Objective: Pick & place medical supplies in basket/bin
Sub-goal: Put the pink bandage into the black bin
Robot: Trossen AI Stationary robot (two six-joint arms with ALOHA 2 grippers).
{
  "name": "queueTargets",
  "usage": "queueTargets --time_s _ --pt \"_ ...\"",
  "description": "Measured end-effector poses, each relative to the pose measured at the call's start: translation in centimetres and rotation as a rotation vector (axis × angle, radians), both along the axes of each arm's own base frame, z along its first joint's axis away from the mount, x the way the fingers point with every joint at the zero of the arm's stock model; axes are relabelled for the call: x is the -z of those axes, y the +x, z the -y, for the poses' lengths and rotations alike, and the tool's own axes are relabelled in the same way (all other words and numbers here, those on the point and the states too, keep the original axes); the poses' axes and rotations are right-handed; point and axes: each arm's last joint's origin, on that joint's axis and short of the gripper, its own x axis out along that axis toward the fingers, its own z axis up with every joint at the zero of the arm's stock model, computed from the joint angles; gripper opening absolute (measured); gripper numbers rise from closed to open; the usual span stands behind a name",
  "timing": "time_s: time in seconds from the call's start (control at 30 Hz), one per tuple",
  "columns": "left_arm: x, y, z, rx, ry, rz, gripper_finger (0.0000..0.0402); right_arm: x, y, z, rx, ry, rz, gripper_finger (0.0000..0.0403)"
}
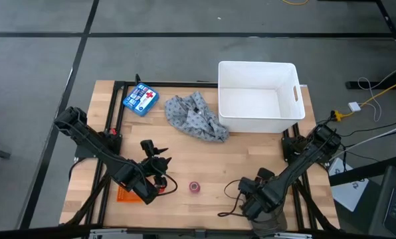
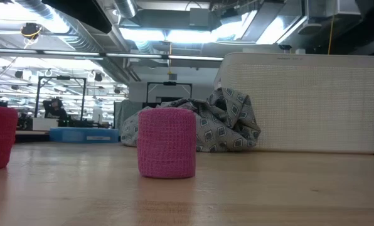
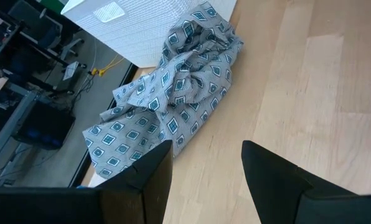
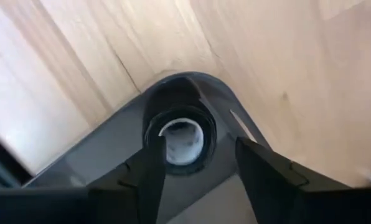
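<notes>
High view: the white bin [image 1: 258,97] stands empty at the far edge, the grey cloth [image 1: 197,117] just beside it, the pink roll [image 1: 195,188] near the front. The left gripper [image 1: 159,159], fingers apart and empty, faces the cloth; it holds still, well above the table. The right gripper [image 4: 198,163] moves above the front edge, fingers apart.

A blue box with a red cross [image 1: 140,99] is seen lying flat on the wooden desk [image 1: 251,159], toward eleven o'clock from the desk's middle, near the far edge. A grey floor [image 1: 185,53] crossed by dark lines surrounds the desk. At three o'clock, beyond the desk's edge, yellow and white cables [image 1: 367,99] are laid across the floor
</notes>
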Motion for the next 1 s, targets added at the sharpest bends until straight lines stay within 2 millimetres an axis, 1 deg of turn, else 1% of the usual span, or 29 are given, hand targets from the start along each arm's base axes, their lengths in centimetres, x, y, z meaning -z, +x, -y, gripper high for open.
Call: queueTargets --time_s 0.1,0.2,0.3,0.4,0.53,0.63,0.73,0.83,0.93,1.0 --pt "0.0 0.0 0.0 0.0 0.0 0.0 0.0189 -1.8 0.2 -0.2 0.0 -0.003 0.003 0.0202" --pt "0.0 0.0 0.0 0.0 0.0 0.0 0.0189 -3.8 0.6 -0.4 -0.005 -0.029 0.043 0.0201" --pt "0.0 0.0 0.0 0.0 0.0 0.0 0.0189 -5.5 1.2 -0.6 -0.037 -0.065 0.148 0.0196" --pt "0.0 0.0 0.0 0.0 0.002 0.0 0.0189 -6.8 2.0 -0.7 -0.074 -0.119 0.294 0.0189" --pt "0.1 -0.1 0.2 0.016 -0.019 -0.021 0.0189 -7.1 3.8 -0.6 -0.109 -0.1 0.418 0.0181" --pt "0.2 -0.7 1.1 0.069 -0.069 -0.056 0.0184 -7.1 5.4 -0.4 -0.158 -0.061 0.467 0.0177" --pt "0.2 -1.4 2.4 0.126 -0.087 -0.048 0.0174 -7.1 6.3 0.2 -0.197 -0.063 0.486 0.0173" --pt "0.1 -2.4 3.8 0.179 -0.082 -0.014 0.0163 -7.2 7.2 1.1 -0.201 -0.076 0.487 0.0172" --pt "0.9 -3.2 4.6 0.217 -0.104 0.032 0.0153 -7.2 7.9 2.2 -0.208 -0.094 0.483 0.0172" --pt "1.7 -3.8 4.7 0.236 -0.164 0.046 0.0148 -7.0 8.5 2.8 -0.215 -0.107 0.474 0.0172"
